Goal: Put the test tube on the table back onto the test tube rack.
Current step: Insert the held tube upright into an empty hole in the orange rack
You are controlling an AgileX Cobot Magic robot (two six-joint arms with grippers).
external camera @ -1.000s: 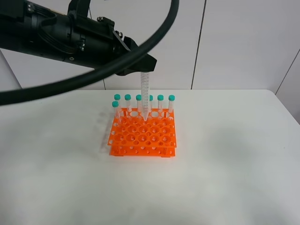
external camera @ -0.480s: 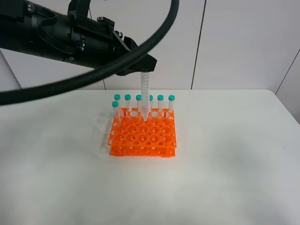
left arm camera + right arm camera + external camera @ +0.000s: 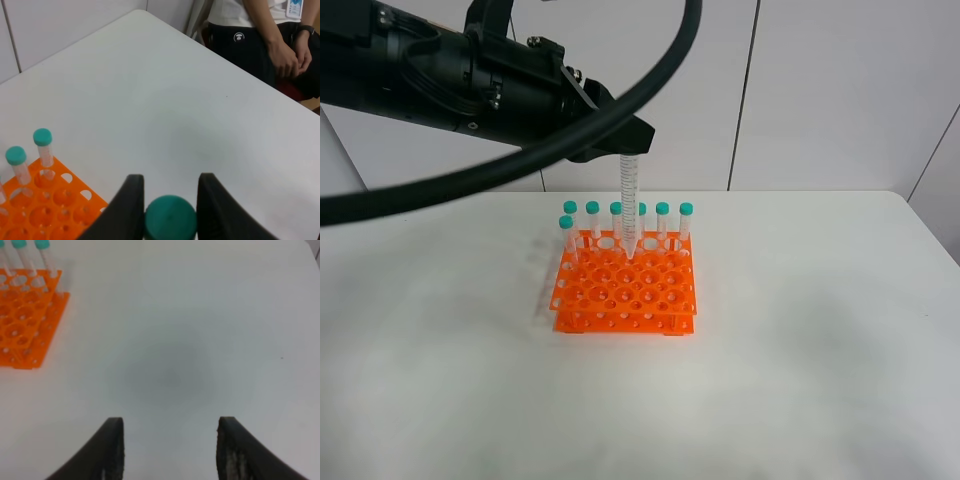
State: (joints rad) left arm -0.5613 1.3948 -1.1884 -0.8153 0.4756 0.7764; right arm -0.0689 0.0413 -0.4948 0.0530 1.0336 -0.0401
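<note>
My left gripper (image 3: 628,142) is shut on the teal-capped end of a clear test tube (image 3: 628,205), which hangs upright with its pointed tip at a hole in the rear part of the orange test tube rack (image 3: 625,292). The left wrist view shows the tube's teal cap (image 3: 170,218) clamped between the two black fingers (image 3: 129,207), with the rack's corner (image 3: 47,200) below. Several other capped tubes (image 3: 663,220) stand along the rack's back row and left side. My right gripper (image 3: 170,450) hovers open over bare white table (image 3: 190,340), the rack (image 3: 25,325) off to one side of it.
A person (image 3: 265,35) sits beside the table's far edge in the left wrist view. A thick black cable (image 3: 520,160) arcs across the top of the exterior view. White wall panels stand behind the table (image 3: 820,330).
</note>
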